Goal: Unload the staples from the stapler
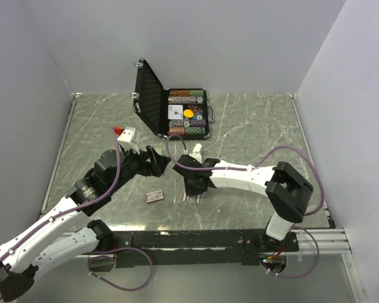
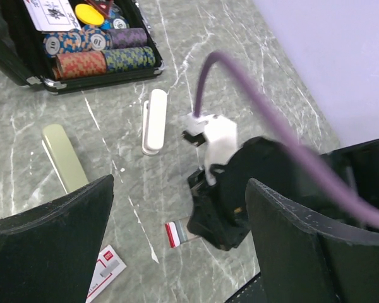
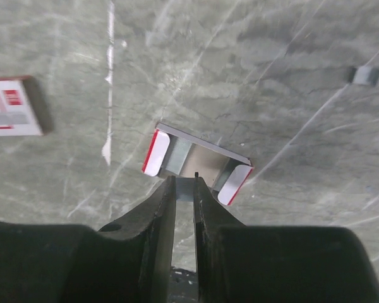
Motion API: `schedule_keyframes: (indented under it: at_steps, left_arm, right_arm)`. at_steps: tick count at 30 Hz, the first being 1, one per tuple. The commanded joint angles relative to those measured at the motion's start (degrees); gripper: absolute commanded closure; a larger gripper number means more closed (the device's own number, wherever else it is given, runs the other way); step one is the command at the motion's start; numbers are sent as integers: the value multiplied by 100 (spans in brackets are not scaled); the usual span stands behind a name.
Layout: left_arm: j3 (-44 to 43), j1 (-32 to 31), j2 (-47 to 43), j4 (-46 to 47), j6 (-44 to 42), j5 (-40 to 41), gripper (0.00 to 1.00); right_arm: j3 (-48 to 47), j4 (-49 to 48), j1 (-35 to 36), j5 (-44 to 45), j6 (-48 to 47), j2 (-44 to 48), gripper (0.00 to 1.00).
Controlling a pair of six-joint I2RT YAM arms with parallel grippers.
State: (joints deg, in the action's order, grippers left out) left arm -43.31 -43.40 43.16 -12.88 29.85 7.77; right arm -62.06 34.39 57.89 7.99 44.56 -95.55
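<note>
A small staple box lies open flat on the marble table, silvery metal in the middle, white-and-red ends. It also shows in the left wrist view (image 2: 175,233) and the top view (image 1: 189,197). My right gripper (image 3: 184,182) points down at its near edge, fingers almost together on a short silvery strip of staples (image 3: 184,189). From the top the right gripper (image 1: 192,186) hides most of the staple box. My left gripper (image 1: 156,161) hovers to its left, wide open and empty (image 2: 180,183). Another short staple strip (image 3: 365,75) lies loose on the table.
A reddish-pink staple box (image 1: 154,196) lies near the front, left of the open one. A white stapler (image 2: 155,120) and a pale green one (image 2: 64,164) lie further back. An open black poker-chip case (image 1: 183,113) stands at the back. A red-and-white item (image 1: 125,133) lies back left.
</note>
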Motion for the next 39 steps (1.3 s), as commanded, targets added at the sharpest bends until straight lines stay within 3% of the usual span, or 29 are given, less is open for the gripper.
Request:
schedule_keyframes:
  at_steps: [1,16,39]
  left_arm:
    - [-266,-37,-53,-12,22,-74,11]
    - [-90,-28,0,-127,-32,-30,11]
    - [-55,-99,-44,-206,12,5,9]
  right_arm:
    - [-298,261,170,212,404,-131,82]
    - [45,278,214,616,1099,1,80]
    - [-245,384,214,581,1011,-324,70]
